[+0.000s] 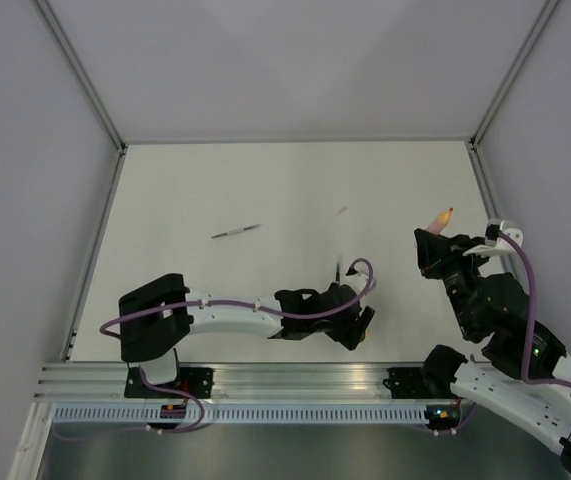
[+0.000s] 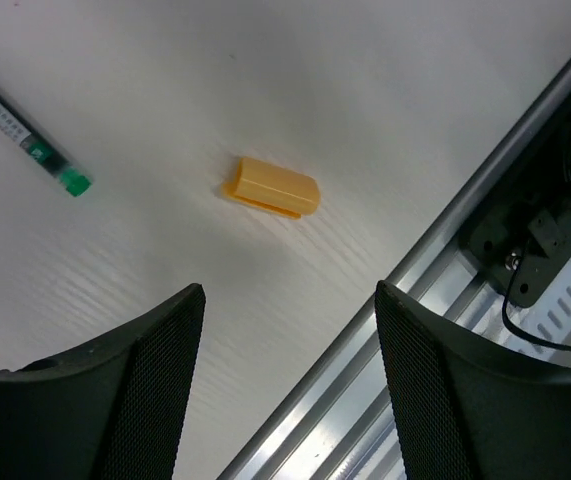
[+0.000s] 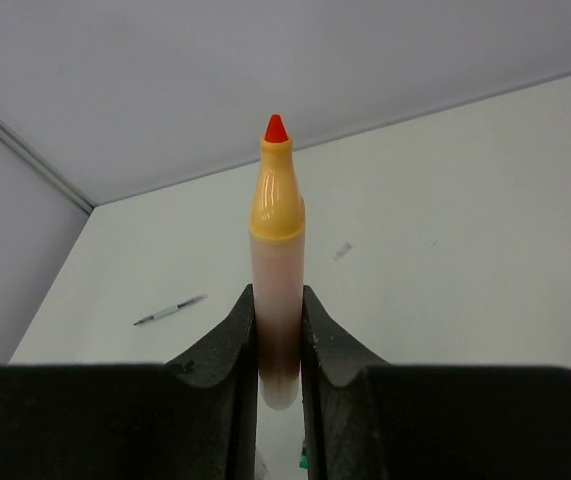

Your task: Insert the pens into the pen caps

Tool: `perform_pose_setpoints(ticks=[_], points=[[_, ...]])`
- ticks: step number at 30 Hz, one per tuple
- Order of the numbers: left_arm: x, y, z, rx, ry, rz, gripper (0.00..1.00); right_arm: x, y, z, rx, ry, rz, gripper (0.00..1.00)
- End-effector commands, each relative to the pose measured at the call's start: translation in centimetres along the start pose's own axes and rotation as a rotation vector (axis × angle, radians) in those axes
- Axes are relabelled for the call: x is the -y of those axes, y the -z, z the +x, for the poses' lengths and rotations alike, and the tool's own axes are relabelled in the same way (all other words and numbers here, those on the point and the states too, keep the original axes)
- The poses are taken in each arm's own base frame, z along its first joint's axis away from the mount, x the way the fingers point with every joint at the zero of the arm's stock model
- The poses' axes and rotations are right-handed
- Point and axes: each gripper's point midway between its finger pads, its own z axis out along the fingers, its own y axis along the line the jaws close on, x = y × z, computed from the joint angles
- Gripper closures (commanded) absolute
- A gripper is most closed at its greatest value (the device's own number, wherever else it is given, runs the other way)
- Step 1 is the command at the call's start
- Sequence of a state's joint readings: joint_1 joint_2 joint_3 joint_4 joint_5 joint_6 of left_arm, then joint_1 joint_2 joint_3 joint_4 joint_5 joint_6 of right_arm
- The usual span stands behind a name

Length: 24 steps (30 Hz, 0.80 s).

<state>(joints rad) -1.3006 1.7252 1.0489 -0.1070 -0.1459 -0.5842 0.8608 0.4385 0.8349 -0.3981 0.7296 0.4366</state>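
Marker is clamped in right fingers; orange cap lies before left fingers.

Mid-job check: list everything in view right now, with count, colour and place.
table: one, white, under everything
rail: one, silver, along the table's near edge
silver pen: one, silver-grey, lying left of centre
grey cap: one, grey, tiny, lying beyond centre
green pen: one, dark with a green end, lying near the orange cap
orange cap: one, yellow-orange, lying by the rail
marker: one, pink-orange, red tip bare, held upright at the right
left fingers: two, black, open, above the orange cap
right fingers: two, black, shut on the marker
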Motion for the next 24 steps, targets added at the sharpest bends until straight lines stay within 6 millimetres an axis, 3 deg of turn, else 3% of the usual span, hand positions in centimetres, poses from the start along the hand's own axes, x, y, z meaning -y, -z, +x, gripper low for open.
perform_pose_setpoints(ticks=[1, 8, 9, 12, 18, 24], points=[[1.9, 0.9, -2.3, 0.088, -0.194, 0.05, 0.27, 0.7, 1.0, -0.7, 0.009, 0.016, -0.011, 1.0], [1.5, 1.7, -1.4, 0.027, -0.803, 0.174, 0.28, 1.2, 3.7, -4.5, 0.075, -0.056, -0.056, 1.0], [1.3, 1.8, -1.7, 0.038, -0.924, 0.182, 0.28, 1.0, 4.0, -5.6, 0.088, -0.068, -0.064, 1.0], [2.5, 2.0, -1.3, 0.088, -1.173, 0.313, 0.28, -0.2, 4.2, -6.3, 0.065, -0.054, -0.112, 1.0], [2.9, 0.5, 1.4, 0.022, -1.408, 0.471, 0.29, -1.6, 5.0, -6.7, 0.029, -0.036, -0.188, 1.0], [3.3, -0.9, 1.0, 0.013, -1.507, 0.488, 0.28, -0.9, 6.7, -8.2, 0.054, -0.038, -0.218, 1.0]])
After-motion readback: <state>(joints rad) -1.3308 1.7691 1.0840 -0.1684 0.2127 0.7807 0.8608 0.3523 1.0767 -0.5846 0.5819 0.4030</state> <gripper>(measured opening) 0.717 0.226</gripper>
